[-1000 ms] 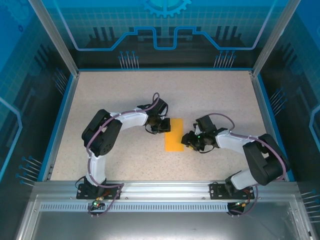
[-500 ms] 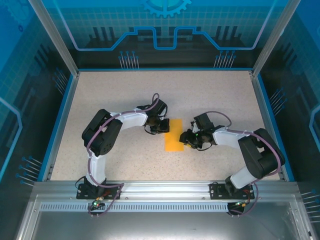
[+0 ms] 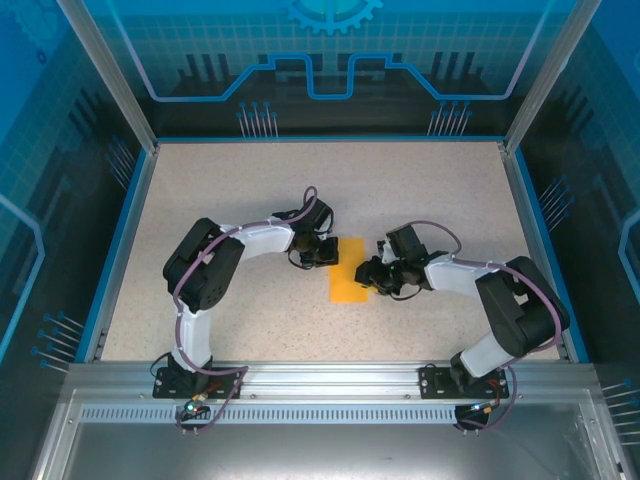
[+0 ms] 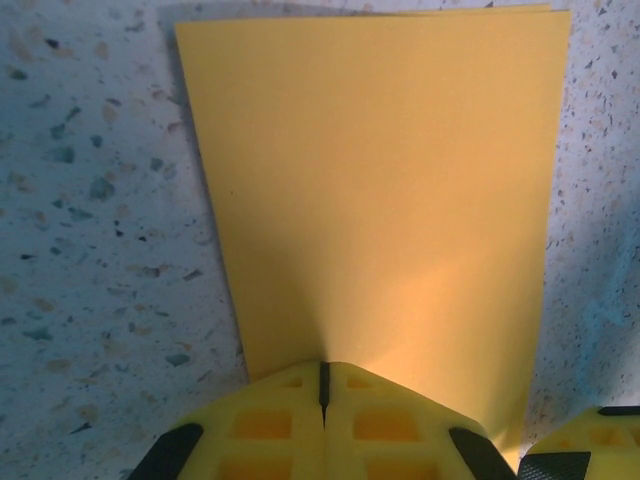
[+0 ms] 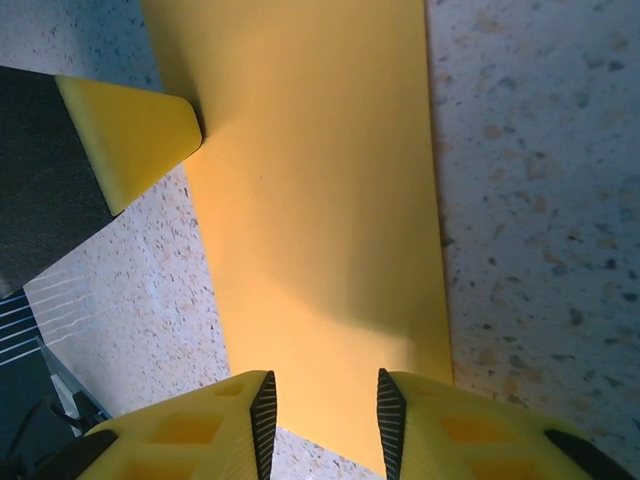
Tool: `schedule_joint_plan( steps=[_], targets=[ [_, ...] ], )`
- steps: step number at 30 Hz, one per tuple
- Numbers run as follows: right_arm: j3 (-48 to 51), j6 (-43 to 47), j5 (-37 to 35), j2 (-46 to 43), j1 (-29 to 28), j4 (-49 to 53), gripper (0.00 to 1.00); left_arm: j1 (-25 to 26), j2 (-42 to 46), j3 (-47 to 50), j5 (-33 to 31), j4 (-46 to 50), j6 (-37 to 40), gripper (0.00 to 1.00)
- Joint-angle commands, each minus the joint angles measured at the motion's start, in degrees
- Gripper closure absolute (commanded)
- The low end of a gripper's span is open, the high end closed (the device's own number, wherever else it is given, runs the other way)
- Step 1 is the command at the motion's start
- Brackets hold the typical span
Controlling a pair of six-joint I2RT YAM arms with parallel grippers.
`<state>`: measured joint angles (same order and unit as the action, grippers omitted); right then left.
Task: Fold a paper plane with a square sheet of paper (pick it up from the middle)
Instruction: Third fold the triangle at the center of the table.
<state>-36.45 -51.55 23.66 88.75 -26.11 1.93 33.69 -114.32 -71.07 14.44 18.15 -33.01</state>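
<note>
Lying flat at the centre of the speckled table [image 3: 230,180], a thin orange-yellow sheet of paper [image 3: 348,270], folded into a narrow rectangle, has its long axis running up and down the overhead frame. At its upper left edge, the left gripper [image 4: 323,385] has its yellow fingertips [image 4: 270,425] closed together, seemingly pressing the sheet down. The right gripper [image 5: 325,405] meets the right edge lower down, jaws partly open and above the sheet, so it looks better placed to pinch.

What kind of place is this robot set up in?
Probably a lab test cell or demo booth: a speckled tabletop walled by blue see-through printed panels, two black-and-white robot arms bolted to a metal rail.
</note>
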Motion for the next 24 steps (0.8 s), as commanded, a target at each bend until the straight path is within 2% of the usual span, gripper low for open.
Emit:
schedule_joint_plan(
  steps=[1,4,8,14,24],
  targets=[
    [-2.8,1.54,-1.24,-0.41,-0.62,3.61,0.65,-0.12,-2.31,2.78,-1.78,3.34,0.49,0.93],
    [-5.78,4.3,-8.55,-0.26,-0.44,10.7,0.65,-0.18,-2.22,2.83,-1.76,3.25,0.4,0.93],
    [-7.91,5.95,-10.34,1.43,0.1,12.05,0.65,-0.17,-2.13,2.88,-1.68,3.26,0.4,0.94],
    [-8.58,6.25,-10.1,5.17,-0.07,11.43,0.66,-0.18,-2.04,2.87,-1.45,3.22,0.27,0.94],
    [-6.21,5.44,-3.23,6.25,-1.46,5.49,0.71,-0.25,-1.87,2.54,-1.56,3.61,0.43,0.94]
  ],
)
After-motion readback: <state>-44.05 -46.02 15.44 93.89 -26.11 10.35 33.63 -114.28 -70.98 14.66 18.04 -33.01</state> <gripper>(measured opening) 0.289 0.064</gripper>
